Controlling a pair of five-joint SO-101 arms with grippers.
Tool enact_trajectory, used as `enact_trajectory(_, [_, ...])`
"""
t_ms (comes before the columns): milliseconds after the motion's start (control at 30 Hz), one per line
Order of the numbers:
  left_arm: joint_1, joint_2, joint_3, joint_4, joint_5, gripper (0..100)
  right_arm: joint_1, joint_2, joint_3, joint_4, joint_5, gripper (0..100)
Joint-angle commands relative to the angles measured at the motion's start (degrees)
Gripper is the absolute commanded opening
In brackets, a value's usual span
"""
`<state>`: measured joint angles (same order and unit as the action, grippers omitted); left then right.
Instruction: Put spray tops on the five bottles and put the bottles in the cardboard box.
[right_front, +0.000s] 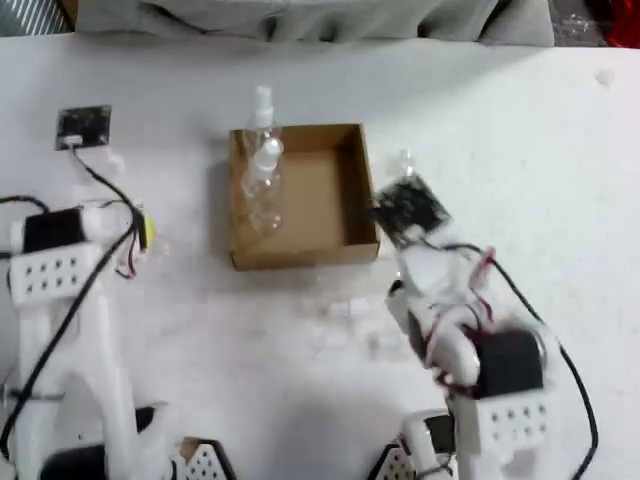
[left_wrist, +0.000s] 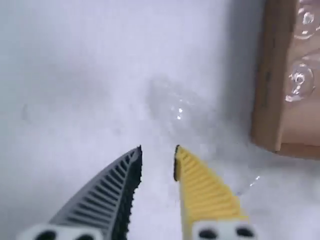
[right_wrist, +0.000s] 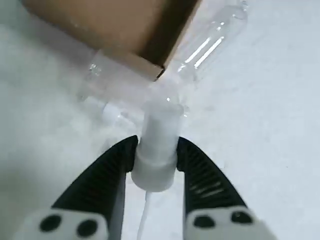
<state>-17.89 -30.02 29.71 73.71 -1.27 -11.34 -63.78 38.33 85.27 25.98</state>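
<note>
Right gripper (right_wrist: 156, 145) jaws clamp the white spray top (right_wrist: 156, 160); its clear bottle (right_wrist: 210, 40) lies just off a corner of the cardboard box (right_wrist: 115, 30). The bottle is probably light, thin-walled and slick, so the top looks the firmer hold. Left gripper (left_wrist: 157, 152) jaws are slightly parted and empty over the desk (left_wrist: 75, 75).

Left gripper (left_wrist: 157, 151) angled downward, jaws slightly apart; right gripper (right_wrist: 156, 144) likewise downward, jaws clamped on a spray top (right_wrist: 156, 167).
</note>
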Motion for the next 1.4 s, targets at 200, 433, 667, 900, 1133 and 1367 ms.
enact_trajectory(200, [5.7,-17.0,2.9,-2.1,0.5,2,7.6,-17.0,13.6,-12.2,-15.5,1.5])
enact_trajectory(433, [5.8,-18.6,4.7,-0.6,3.3,3,7.3,-24.8,20.2,-12.2,-13.7,1.5])
enact_trajectory(667, [5.8,-5.2,3.0,-1.4,16.6,25,7.1,-28.7,25.7,-11.6,-12.9,1.5])
enact_trajectory(900, [6.8,7.0,0.6,-3.6,26.0,28,7.0,-32.7,25.1,-8.9,-6.6,1.5])
enact_trajectory(1133, [10.1,19.0,-2.9,-5.7,34.9,28,7.0,-32.8,25.3,-8.7,-6.6,1.5])
enact_trajectory(1367, [10.4,28.4,-8.2,-6.3,36.6,28,7.0,-32.8,25.3,-8.7,-6.6,1.5])
